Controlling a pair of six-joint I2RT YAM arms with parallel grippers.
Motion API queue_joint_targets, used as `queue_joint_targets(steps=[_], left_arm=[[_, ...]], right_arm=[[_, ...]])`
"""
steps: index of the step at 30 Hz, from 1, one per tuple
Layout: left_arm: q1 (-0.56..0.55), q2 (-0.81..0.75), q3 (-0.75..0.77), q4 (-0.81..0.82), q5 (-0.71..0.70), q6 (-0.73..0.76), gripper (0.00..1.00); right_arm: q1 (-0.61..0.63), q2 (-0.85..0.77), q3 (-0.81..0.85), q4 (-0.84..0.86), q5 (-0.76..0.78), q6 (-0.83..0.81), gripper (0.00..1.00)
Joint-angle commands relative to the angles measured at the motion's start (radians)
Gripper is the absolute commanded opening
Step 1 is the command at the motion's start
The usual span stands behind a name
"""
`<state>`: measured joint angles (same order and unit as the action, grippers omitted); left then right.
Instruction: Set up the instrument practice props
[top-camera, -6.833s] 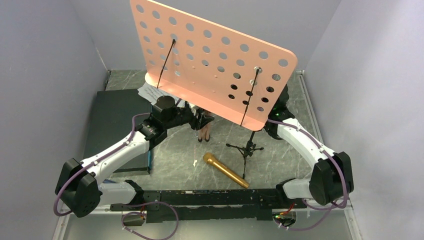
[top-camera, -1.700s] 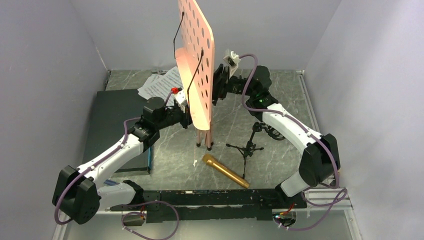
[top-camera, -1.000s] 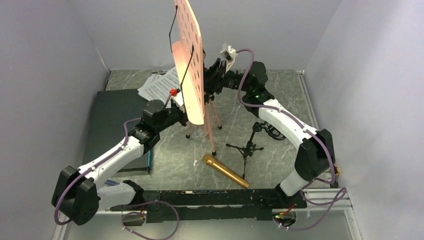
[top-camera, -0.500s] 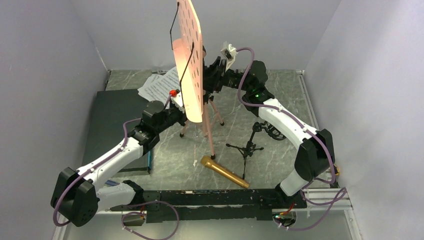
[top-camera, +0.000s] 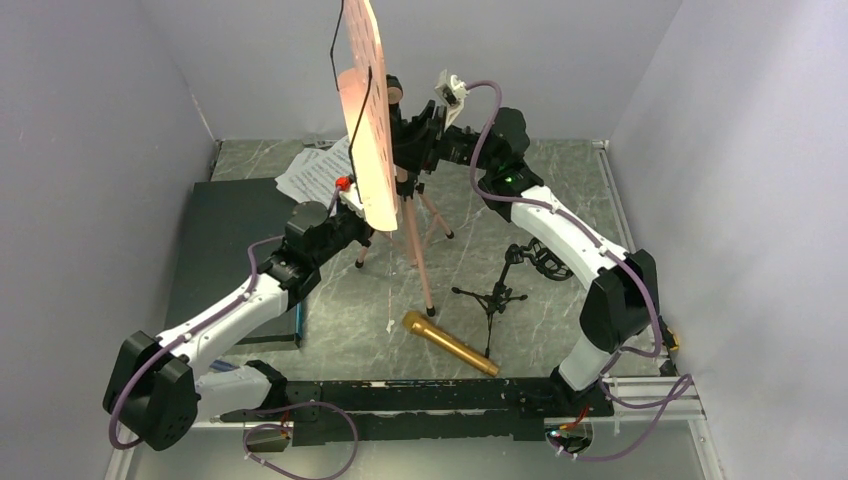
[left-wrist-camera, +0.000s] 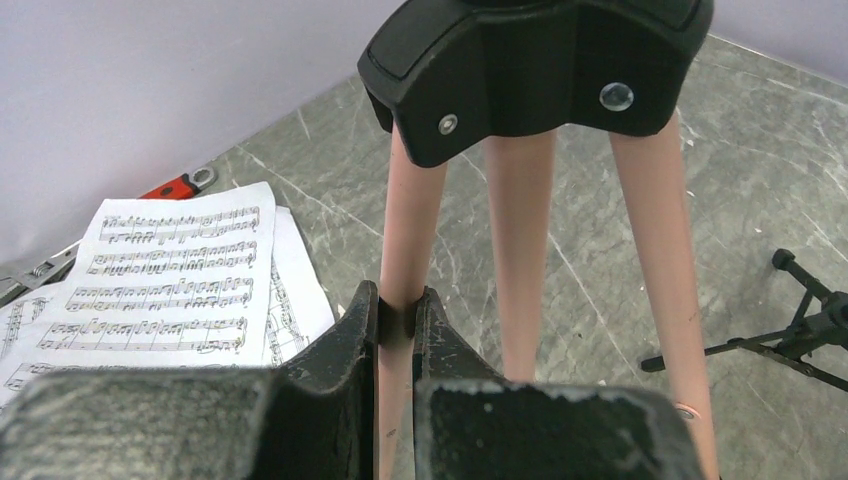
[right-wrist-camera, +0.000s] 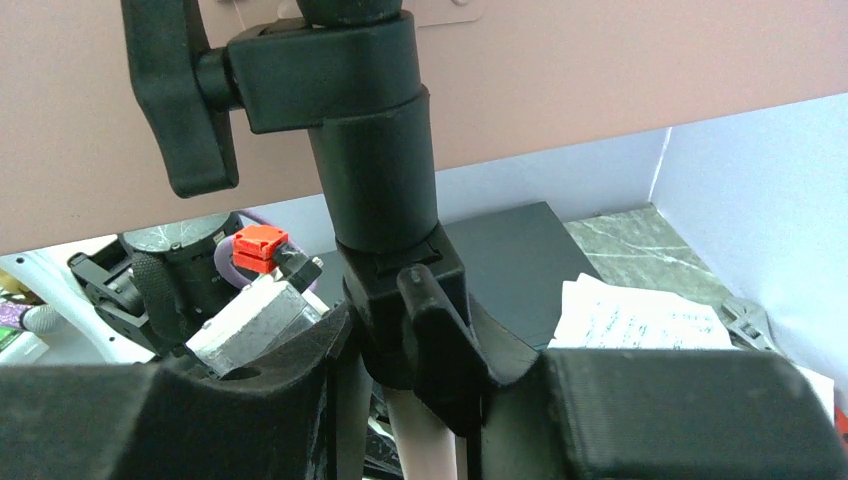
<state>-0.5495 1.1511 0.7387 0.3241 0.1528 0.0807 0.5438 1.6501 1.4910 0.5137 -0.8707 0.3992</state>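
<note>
The pink music stand is up mid-surface, legs spread. The left fingers pinch one leg. The right fingers grip its black neck. Left to do, I think: put the pages on it and the gold microphone in the little black stand.

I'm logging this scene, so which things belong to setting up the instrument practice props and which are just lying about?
Props: pink music stand, sheet-music pages, gold microphone, black tripod mic stand.
Lying about: dark flat case, wrench.
</note>
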Motion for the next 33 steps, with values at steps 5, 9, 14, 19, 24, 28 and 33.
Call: queue_joint_targets(steps=[5, 9, 14, 19, 24, 28, 33], left_arm=[[0.022, 0.035, -0.040, -0.049, -0.187, -0.106, 0.03], [0.023, 0.030, -0.045, -0.049, -0.232, -0.114, 0.03], [0.033, 0.035, -0.056, -0.040, -0.266, -0.117, 0.03], [0.040, 0.049, -0.063, -0.035, -0.310, -0.120, 0.03], [0.045, 0.076, -0.069, -0.015, -0.334, -0.130, 0.03], [0.047, 0.097, -0.079, 0.009, -0.355, -0.149, 0.03], [0.048, 0.132, -0.077, 0.017, -0.393, -0.165, 0.03]], right_arm=[[-0.007, -0.084, 0.206, 0.312, 0.033, -0.014, 0.00], [-0.007, -0.077, 0.220, 0.319, 0.036, -0.016, 0.00], [-0.008, -0.084, 0.217, 0.328, 0.051, -0.029, 0.00], [-0.009, -0.076, 0.239, 0.337, 0.049, -0.026, 0.00], [-0.011, -0.053, 0.288, 0.332, 0.040, -0.025, 0.00], [-0.014, -0.033, 0.326, 0.332, 0.032, -0.016, 0.00], [-0.021, -0.026, 0.340, 0.334, 0.036, -0.015, 0.00]])
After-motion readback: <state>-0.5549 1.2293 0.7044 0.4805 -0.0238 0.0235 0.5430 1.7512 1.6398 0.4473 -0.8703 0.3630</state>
